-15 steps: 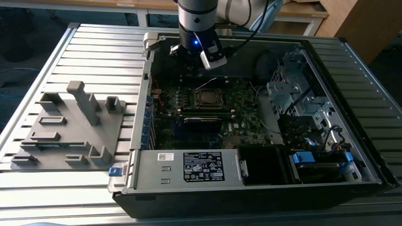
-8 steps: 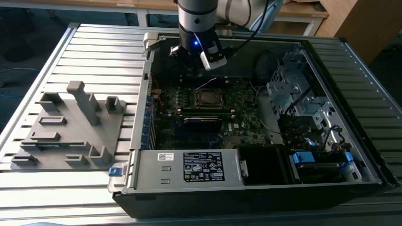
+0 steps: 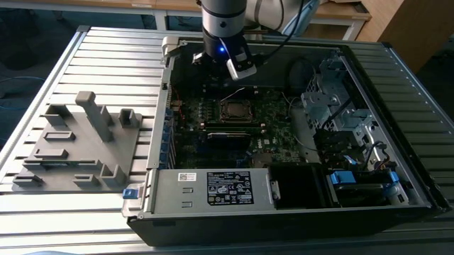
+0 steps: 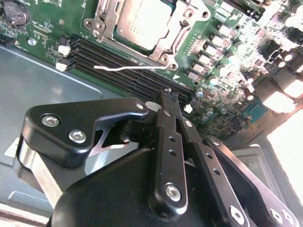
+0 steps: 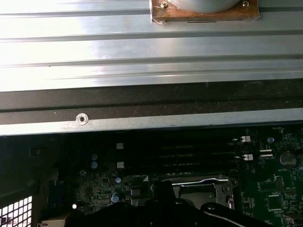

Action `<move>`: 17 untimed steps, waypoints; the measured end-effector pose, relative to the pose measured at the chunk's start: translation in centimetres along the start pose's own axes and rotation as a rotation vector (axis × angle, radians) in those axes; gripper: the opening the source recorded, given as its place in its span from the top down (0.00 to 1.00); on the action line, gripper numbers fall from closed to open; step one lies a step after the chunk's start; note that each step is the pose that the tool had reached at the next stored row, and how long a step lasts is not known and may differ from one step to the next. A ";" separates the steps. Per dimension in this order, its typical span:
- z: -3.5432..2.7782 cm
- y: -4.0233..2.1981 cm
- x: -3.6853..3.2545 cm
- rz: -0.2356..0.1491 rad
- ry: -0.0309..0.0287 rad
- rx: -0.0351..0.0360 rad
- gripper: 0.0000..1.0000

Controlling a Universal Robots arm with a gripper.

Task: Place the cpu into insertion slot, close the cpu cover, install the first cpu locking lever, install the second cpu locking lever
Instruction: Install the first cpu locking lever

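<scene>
In the exterior view the gripper (image 3: 241, 70) hangs at twelve o'clock from the cpu (image 3: 237, 109), fingers seemingly pressed together, empty; cpu cover (image 4: 105, 23) down.

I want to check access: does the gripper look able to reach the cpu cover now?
Probably yes: the gripper hovers near the cpu cover, with nothing standing between them.

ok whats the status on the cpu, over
gripper shut, empty, above the board. cpu seated, cpu cover lying flat around it. one wire lever sticking out loose over the memory slots.
</scene>
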State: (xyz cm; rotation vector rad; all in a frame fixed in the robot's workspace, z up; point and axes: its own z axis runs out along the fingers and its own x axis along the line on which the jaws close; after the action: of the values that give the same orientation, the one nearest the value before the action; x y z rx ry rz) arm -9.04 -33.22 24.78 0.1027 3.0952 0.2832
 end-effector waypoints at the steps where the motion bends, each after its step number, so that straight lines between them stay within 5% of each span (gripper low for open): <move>1: 0.02 0.00 -0.04 0.000 -0.0001 -0.0001 0.89; 17: 0.20 0.07 -0.74 0.000 0.0000 0.0002 0.89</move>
State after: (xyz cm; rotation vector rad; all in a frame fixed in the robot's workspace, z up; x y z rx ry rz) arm -8.29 -33.17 24.61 0.1027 3.0952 0.2829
